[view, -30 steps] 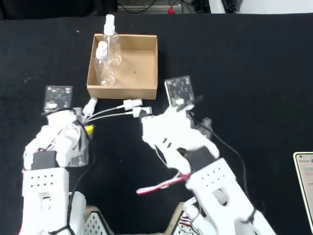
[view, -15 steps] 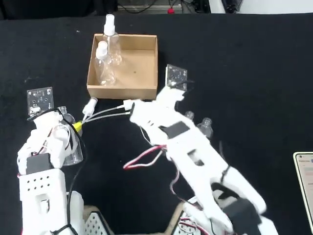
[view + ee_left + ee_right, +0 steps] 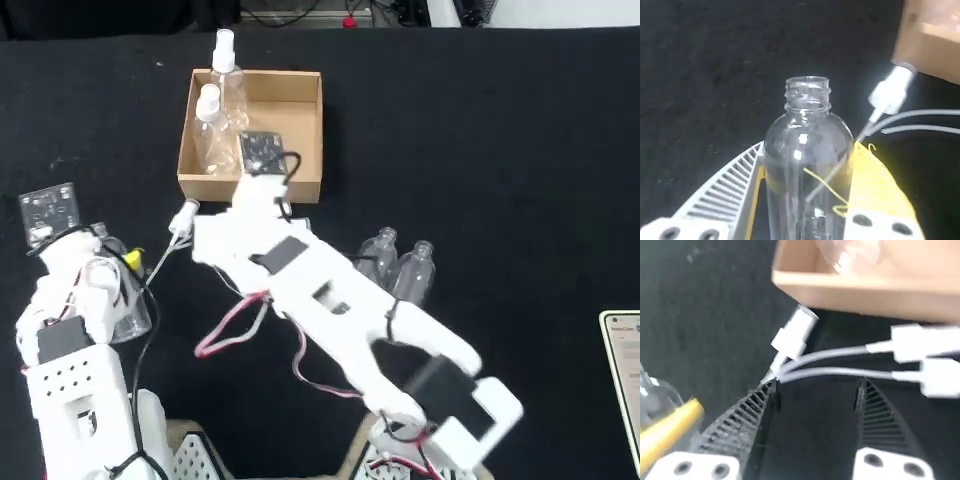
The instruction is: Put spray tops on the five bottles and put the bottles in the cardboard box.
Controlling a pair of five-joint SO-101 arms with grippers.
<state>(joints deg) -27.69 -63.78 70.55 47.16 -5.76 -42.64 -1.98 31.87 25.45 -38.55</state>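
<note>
My left pincer [image 3: 807,200] grips a capless bottle [image 3: 807,145] at the desk's [image 3: 500,150] near left, neck free for capping. My right pincer [image 3: 816,387], wide open and empty, straddles the tubes [image 3: 835,371] of the tops [image 3: 792,335] just near of the box [image 3: 215,187].

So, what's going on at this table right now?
The left gripper is shut on an uncapped bottle. The right gripper hangs open over three loose spray tops lying in front of the box. Two capped bottles are already in the box; two more uncapped bottles stand on the table.
</note>
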